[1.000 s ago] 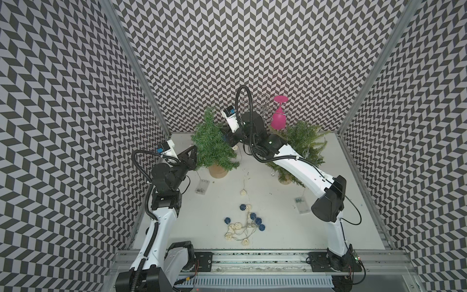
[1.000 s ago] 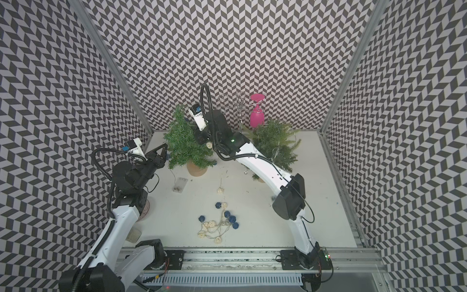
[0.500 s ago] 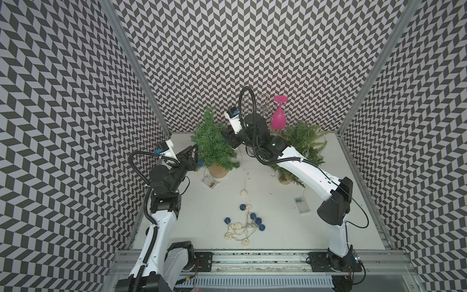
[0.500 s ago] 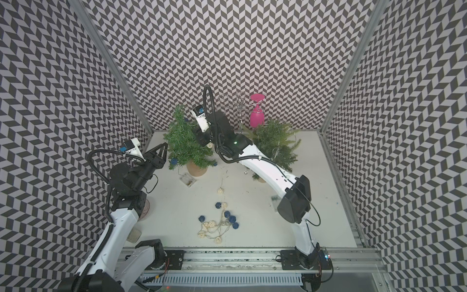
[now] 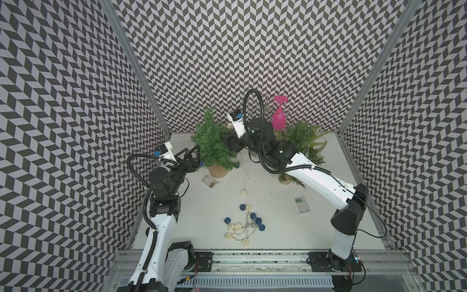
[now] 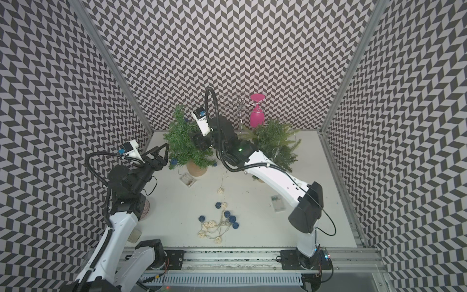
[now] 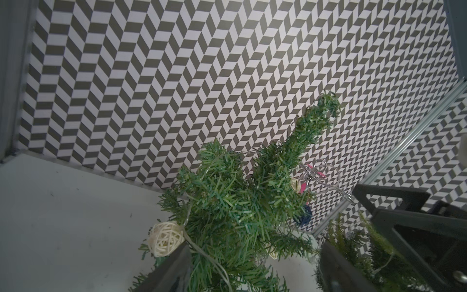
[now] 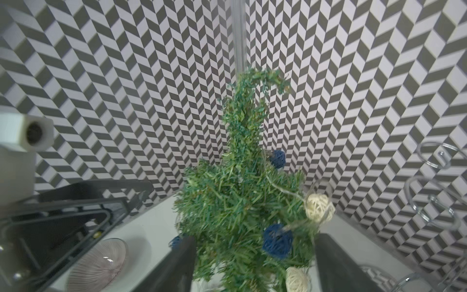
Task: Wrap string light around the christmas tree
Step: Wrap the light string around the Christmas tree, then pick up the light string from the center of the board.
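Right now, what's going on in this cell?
Two arms are working on the potted Christmas tree at the back. The left claw and right claw sit on opposite sides of it, both open, gripping nothing. A few balls of the string light hang in its branches; the rest lies in a loose heap on the table near the front. The wrap is only partly done.

left gripper (image 7: pixel 252 273) and right gripper (image 8: pixel 252 265) angle in toward each other, both with jaws spread wide.
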You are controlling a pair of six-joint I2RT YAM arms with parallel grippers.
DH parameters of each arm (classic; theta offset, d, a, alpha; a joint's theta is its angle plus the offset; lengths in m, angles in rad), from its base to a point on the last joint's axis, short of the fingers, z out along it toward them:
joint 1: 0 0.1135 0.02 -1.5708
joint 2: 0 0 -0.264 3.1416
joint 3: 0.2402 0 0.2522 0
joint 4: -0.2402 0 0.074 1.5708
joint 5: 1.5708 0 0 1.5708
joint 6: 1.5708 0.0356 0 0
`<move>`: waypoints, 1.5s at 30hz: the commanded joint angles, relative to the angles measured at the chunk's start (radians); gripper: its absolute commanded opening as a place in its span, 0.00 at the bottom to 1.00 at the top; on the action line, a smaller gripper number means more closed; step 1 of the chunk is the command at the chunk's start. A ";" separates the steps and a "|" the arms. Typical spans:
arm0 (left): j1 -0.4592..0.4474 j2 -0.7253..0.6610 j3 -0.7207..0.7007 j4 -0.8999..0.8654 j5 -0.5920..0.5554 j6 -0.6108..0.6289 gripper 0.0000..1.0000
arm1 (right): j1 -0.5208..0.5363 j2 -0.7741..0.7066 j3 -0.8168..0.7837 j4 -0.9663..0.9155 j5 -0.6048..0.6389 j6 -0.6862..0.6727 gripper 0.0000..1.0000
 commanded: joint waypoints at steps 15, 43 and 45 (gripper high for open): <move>-0.036 -0.322 -0.083 -0.296 0.053 0.085 0.98 | 0.168 -0.589 -0.707 0.195 0.121 0.151 0.99; -0.623 -0.277 -0.443 -0.131 -0.291 0.090 0.87 | 0.152 -0.289 -1.224 0.582 0.086 0.376 0.60; -0.623 -0.288 -0.451 -0.135 -0.299 0.093 0.86 | 0.150 -0.275 -1.223 0.605 0.087 0.380 0.59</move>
